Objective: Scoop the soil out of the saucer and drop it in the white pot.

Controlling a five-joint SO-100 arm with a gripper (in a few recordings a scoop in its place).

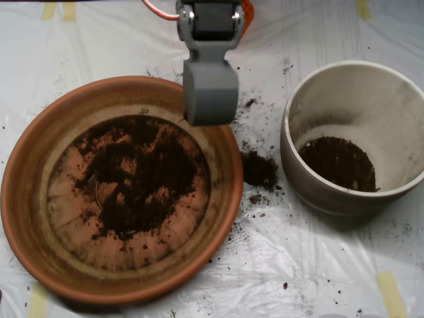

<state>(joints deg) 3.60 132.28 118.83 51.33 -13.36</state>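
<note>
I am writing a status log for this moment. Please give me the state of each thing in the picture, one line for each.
saucer: upright, partly covered with soil.
soil: loose, spread over the saucer's middle; ridged base shows around it.
white pot: upright, soil at its bottom.
spilled soil: small pile on the plastic sheet, between saucer and pot.
hand: over the saucer's upper rim.
plastic sheet: flat, dotted with crumbs.

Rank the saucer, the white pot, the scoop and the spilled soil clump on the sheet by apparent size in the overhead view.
1. saucer
2. white pot
3. scoop, though it sits nearer the camera, so it looks bigger than it is
4. spilled soil clump
</note>
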